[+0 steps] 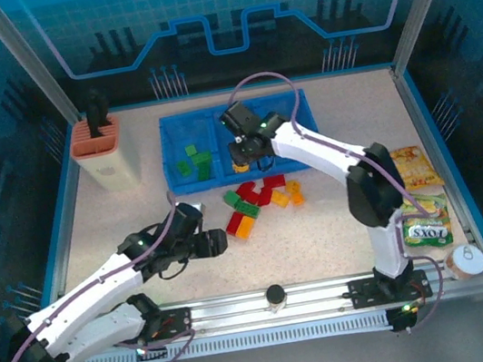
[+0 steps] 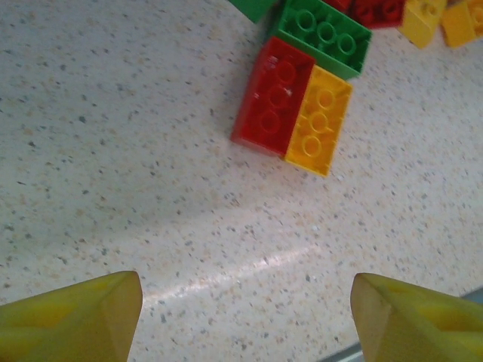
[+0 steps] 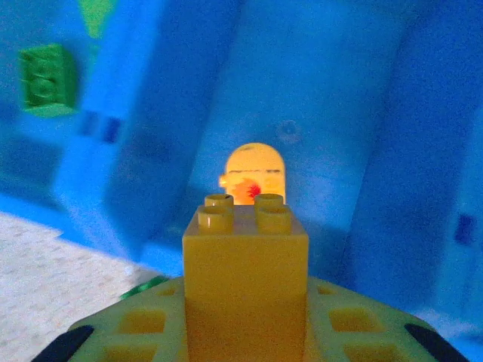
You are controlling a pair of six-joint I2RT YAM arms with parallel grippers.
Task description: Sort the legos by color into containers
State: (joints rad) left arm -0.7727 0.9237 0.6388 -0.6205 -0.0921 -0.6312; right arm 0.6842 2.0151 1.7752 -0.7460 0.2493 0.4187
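We pinch a yellow brick [image 3: 245, 260] in our right gripper [image 1: 248, 155] over the blue tray [image 1: 168, 160]; our left gripper [image 2: 245, 320] hangs spread.

Orange-and-cream tool holder [image 1: 105, 152] back left; yellow snack packets [image 1: 414, 167] and tape roll [image 1: 466, 262] right

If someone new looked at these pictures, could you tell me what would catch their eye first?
Probably the right claw gripping a yellow brick above the blue tray, whose left compartment already holds green bricks. Next comes the mixed pile of bricks, red, green and yellow, on the table just in front of the tray, with the left claw open and facing it.
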